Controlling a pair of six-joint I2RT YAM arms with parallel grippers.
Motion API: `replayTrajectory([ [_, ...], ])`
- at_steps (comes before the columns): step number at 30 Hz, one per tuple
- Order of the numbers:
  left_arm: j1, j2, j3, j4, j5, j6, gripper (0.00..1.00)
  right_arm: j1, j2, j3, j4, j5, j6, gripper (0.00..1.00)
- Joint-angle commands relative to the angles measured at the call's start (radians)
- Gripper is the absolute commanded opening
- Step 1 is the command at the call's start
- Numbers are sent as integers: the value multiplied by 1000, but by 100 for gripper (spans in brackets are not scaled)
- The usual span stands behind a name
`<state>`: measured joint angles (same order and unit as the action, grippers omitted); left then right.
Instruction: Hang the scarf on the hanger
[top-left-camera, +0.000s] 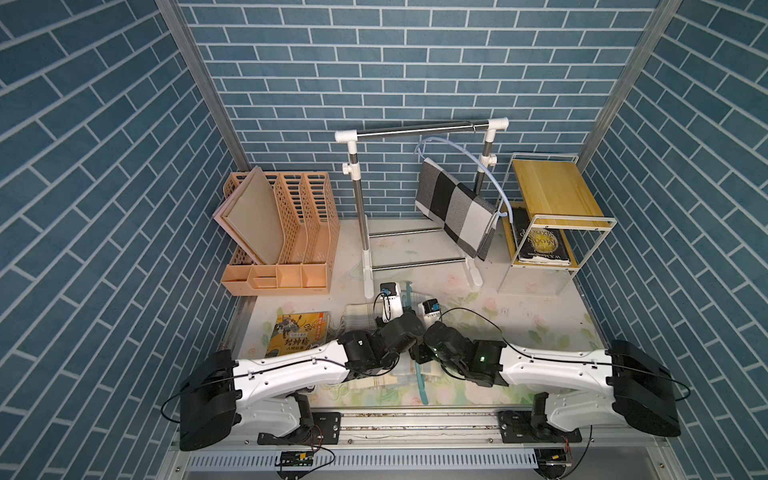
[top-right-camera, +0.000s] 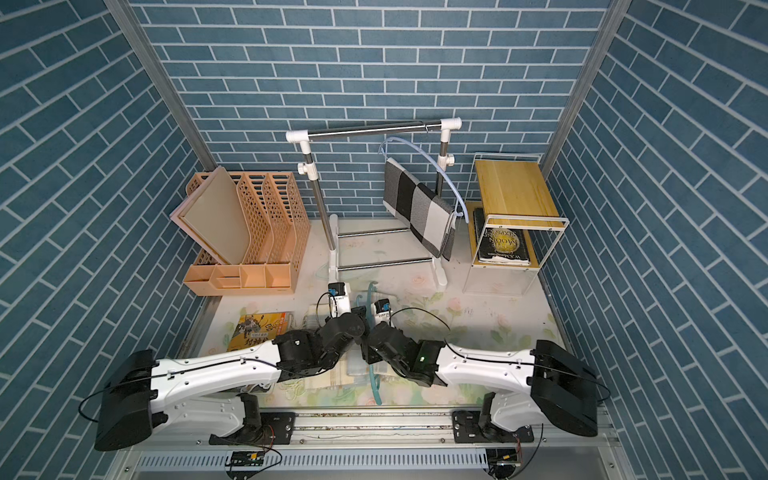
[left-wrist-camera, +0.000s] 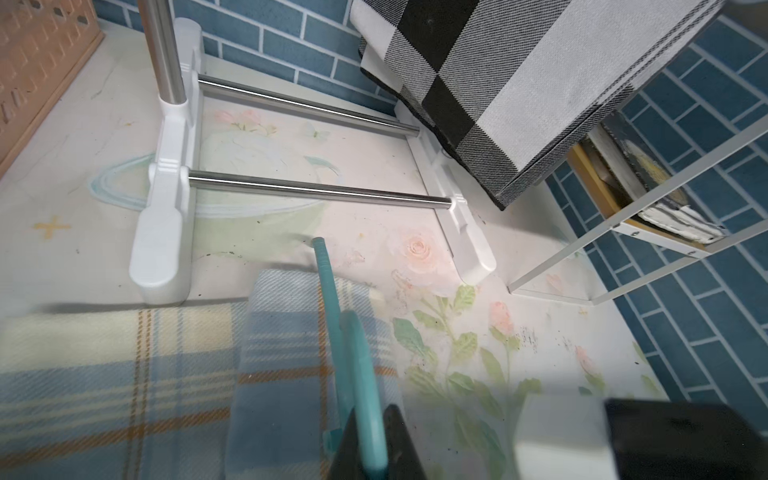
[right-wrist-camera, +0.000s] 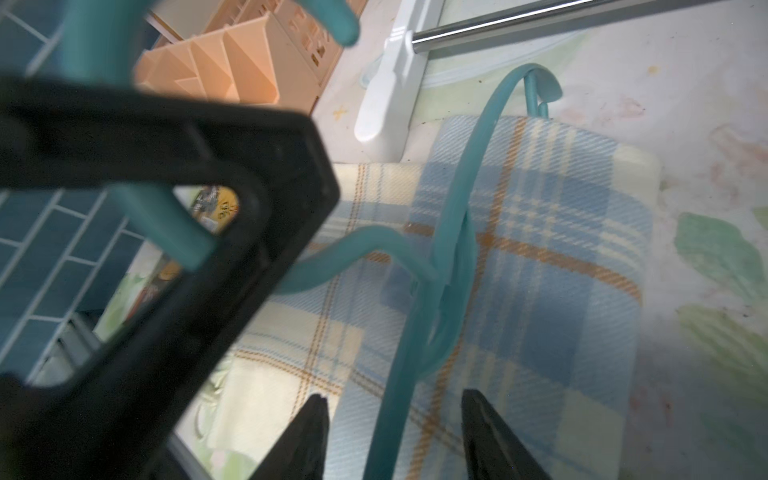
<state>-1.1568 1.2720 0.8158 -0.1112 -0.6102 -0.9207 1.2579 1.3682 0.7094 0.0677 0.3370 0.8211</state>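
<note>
Pinching hanger (left-wrist-camera: 332, 316): your left gripper (left-wrist-camera: 365, 451) is pressed together on it | right gripper (right-wrist-camera: 395, 397): jaws spread, one each side of the hanger's bar | scarf (right-wrist-camera: 552, 266): folded on the table (top-left-camera: 519, 316) under the hanger, at 6 o'clock from the rack (top-left-camera: 419, 129)

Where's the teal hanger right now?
In the right wrist view the teal hanger lies across the plaid scarf mid-table, before the clothes rack's base, held by the left gripper.
</note>
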Motion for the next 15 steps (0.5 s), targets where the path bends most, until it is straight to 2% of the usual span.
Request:
replayTrajectory([
  [1,-1,18,28,-32,6,-29,0,16,46,51,3,124,34,54],
  [6,-1,20,25,-29,14,-31,0,17,67,52,-14,153,41,48],
  [14,-1,6,28,-25,39,-29,0,-2,64,32,-63,174,52,28],
  [15,-1,5,28,-28,41,-31,6,-7,62,26,-65,173,56,26],
])
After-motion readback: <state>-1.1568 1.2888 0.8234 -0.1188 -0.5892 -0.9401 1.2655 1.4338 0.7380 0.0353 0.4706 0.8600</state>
